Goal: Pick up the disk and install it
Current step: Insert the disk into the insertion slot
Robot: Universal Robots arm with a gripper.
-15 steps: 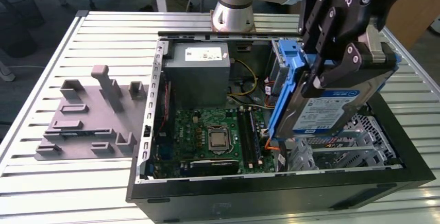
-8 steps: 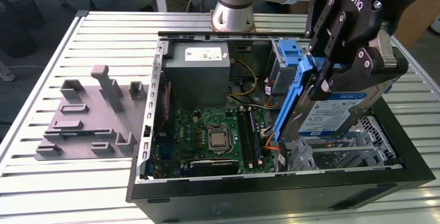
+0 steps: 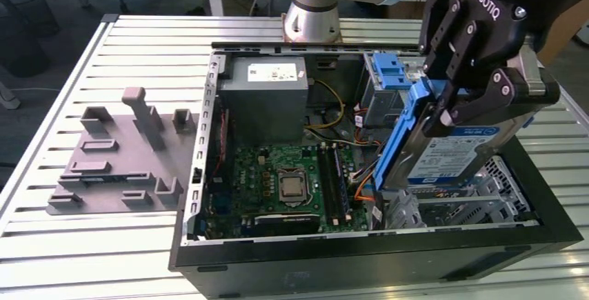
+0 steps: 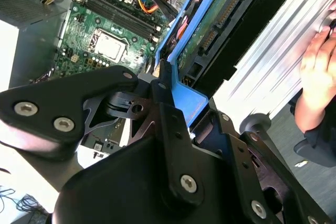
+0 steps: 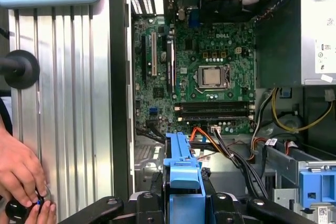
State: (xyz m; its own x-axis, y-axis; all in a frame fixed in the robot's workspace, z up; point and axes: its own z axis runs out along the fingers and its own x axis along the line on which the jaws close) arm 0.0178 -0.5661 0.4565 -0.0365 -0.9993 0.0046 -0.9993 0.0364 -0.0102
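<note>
The disk (image 3: 456, 150) is a silver drive with a white and blue label, framed by blue rails. It hangs steeply tilted over the exterior view's right side of the open computer case (image 3: 368, 248), its lower end still above the silver bay bars (image 3: 478, 200). My black gripper (image 3: 453, 107) is shut on the disk's upper end, across the blue rail. In the second wrist view the fingers (image 4: 163, 103) clamp the blue rail (image 4: 184, 98), with the disk's green circuit side (image 4: 220, 19) beyond. The first wrist view has the blue rail (image 5: 184, 177) standing between my fingers.
Inside the case are the green motherboard (image 3: 285, 183), a grey power supply box (image 3: 267, 86) and a silver cage with a blue latch (image 3: 387, 72). A grey fixture plate (image 3: 120, 155) lies on the slatted table. A person's hand (image 5: 21, 166) rests beside the case.
</note>
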